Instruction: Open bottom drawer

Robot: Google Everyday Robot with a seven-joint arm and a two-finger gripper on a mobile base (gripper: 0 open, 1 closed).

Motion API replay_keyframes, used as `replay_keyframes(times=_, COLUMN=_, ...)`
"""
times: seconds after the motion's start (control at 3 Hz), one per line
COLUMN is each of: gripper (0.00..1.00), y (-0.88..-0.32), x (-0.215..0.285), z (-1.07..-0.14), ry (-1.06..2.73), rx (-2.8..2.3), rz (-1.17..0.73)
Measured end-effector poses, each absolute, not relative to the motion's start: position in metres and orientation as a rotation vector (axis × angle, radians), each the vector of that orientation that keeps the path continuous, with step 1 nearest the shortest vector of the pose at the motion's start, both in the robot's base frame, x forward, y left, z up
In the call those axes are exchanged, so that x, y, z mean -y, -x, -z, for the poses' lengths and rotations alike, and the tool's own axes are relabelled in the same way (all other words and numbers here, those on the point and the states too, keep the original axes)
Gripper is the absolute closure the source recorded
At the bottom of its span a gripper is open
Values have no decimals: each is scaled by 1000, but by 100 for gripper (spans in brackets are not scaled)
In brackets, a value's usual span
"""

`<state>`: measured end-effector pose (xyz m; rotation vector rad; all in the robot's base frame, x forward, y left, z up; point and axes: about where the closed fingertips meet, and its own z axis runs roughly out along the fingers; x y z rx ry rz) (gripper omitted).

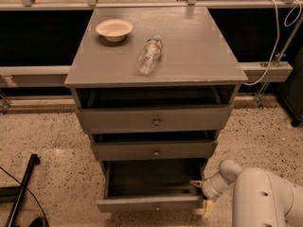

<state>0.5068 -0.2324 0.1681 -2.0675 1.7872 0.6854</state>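
The bottom drawer (150, 204) is the lowest and slimmest grey front of three, with a small brass knob (157, 207). It stands pulled out, and its dark, empty inside (154, 178) shows. My gripper (202, 196) is at the right end of the drawer front, at the corner, on a white arm (265, 197) that comes in from the lower right. The top drawer (154, 119) and the middle drawer (155, 150) stand slightly out from the cabinet.
On the grey cabinet top (199, 51) sit a cream bowl (114, 29) and a clear plastic bottle (149, 55) lying on its side. A black pole (23, 186) lies on the speckled floor at the left. A rail and a white cable (274, 37) run behind at the right.
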Motion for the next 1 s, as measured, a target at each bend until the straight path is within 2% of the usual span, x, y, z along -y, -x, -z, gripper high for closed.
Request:
replay_keyframes(times=0.33, gripper=0, y=-507, x=217, z=-180, ry=2099, rx=-1759, rz=-652)
replay_keyframes(times=1.0, gripper=42, y=-526, x=183, z=-236, ry=2064, rx=-1727, rz=-488)
